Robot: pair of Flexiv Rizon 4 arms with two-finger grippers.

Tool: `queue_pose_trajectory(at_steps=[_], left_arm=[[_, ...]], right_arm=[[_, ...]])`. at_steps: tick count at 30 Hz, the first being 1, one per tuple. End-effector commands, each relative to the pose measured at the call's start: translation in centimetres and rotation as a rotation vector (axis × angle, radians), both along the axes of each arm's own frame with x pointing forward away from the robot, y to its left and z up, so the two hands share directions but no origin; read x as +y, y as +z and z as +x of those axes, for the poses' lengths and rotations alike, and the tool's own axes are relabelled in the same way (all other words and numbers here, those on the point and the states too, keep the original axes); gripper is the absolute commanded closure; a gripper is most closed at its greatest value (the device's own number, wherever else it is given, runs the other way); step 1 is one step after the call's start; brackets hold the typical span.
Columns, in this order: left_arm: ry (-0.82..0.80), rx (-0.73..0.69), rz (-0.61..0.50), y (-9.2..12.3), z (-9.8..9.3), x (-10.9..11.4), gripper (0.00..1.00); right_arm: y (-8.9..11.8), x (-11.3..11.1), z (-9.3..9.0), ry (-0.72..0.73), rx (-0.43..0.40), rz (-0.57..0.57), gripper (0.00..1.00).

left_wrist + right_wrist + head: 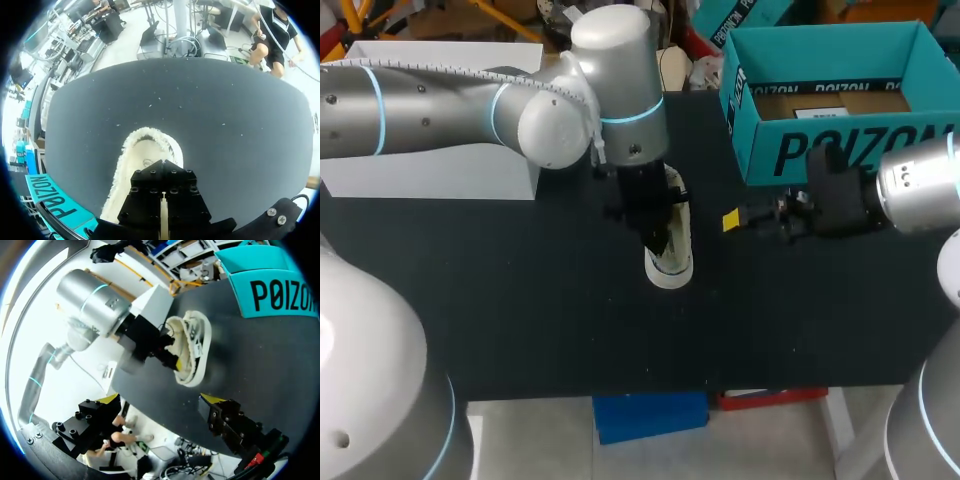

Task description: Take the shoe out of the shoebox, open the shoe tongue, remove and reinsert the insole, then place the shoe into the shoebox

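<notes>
As the black table (520, 300) is worked, the teal shoebox (840, 150) stands open at its far right; the white shoe (672, 268) lies mid-table under the left gripper (658, 240), whose hold cannot be told. The right gripper (740, 222), spread wide and empty, is best used to steady it.

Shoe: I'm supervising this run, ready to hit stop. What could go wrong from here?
The left gripper is down inside the shoe, while the right gripper stands open beside it, not touching. Nothing braces the shoe, so pulling up now may lift, tip or drag the whole shoe.
</notes>
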State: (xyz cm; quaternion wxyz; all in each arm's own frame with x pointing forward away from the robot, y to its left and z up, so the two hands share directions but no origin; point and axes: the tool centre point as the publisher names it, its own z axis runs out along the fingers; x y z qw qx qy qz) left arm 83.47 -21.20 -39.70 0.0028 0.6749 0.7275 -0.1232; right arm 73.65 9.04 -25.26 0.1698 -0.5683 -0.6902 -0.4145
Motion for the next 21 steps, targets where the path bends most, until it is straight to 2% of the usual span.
queue_pose_trajectory(at_steps=[1, 6, 11, 14, 17, 21], left_arm=[[-0.004, 0.004, -0.001, -2.0, 0.0, -0.3, 1.0], [-0.022, 0.024, -0.006, -3.0, -0.3, -0.9, 1.0], [-0.028, 0.021, -0.054, -1.8, 0.0, -1.2, 1.0], [-0.011, 0.017, -0.098, -0.1, 0.3, -1.0, 1.0], [0.05, 0.037, -0.174, 2.4, 1.0, -0.9, 1.0], [0.185, 0.053, -0.327, 7.0, 3.4, -0.6, 1.0]], right_arm=[[0.0, 0.0, 0.0, 0.0, 0.001, -0.001, 0.0], [0.0, 0.0, 0.0, 0.0, 0.001, -0.001, 0.0], [0.0, 0.0, 0.0, 0.0, 0.001, -0.001, 0.0], [0.0, 0.0, 0.0, 0.0, 0.001, -0.001, 0.0], [0.0, 0.0, 0.0, 0.0, 0.001, -0.001, 0.0], [0.0, 0.0, 0.0, 0.0, 0.001, -0.001, 0.0]])
